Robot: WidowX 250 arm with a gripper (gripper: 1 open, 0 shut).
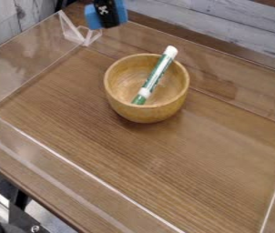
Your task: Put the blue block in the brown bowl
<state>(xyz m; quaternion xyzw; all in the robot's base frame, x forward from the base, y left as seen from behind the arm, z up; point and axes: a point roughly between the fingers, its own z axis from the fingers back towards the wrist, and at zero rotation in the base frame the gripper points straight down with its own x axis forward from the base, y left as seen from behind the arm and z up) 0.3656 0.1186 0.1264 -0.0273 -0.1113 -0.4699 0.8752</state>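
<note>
Near the counter's (79, 136) far left corner, I have the gripper (105, 13) pinching the block (106, 16), up behind the bowl (148, 110) and a little to its left. A green-and-white tube (156, 75) leans inside the bowl, its upper end poking past the rim.

One blue block (106, 13), one brown bowl (148, 88), one tube (156, 75) (green and white)
</note>
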